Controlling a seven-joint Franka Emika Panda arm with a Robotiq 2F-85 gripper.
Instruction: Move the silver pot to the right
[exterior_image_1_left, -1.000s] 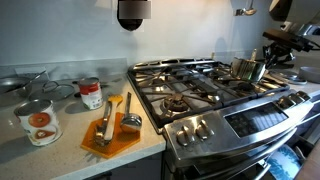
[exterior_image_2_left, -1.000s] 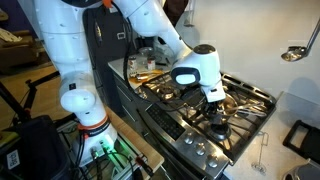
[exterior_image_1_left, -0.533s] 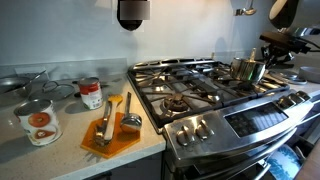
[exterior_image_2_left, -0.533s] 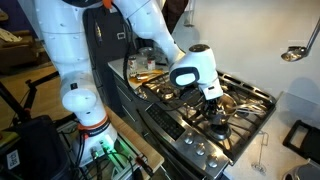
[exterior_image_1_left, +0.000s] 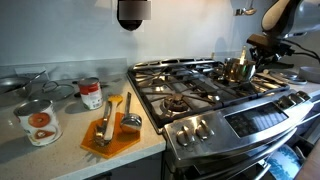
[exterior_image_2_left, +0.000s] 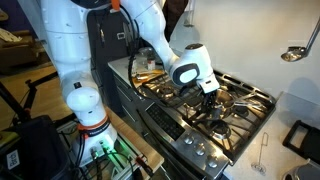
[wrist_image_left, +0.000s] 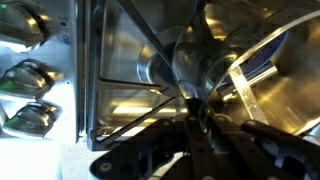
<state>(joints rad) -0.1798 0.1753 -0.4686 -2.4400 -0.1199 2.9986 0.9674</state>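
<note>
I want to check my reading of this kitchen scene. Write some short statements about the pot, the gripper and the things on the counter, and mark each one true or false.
1. The silver pot stands on the counter beside the cans. False: it is over the stove, far from the cans.
2. Two labelled cans stand on the counter. True.
3. The orange cutting board lies on the stove grates. False: it lies on the counter, next to the stove.
4. The gripper is right at the silver pot. True.
5. The orange cutting board is bare. False: utensils lie on it.
</note>
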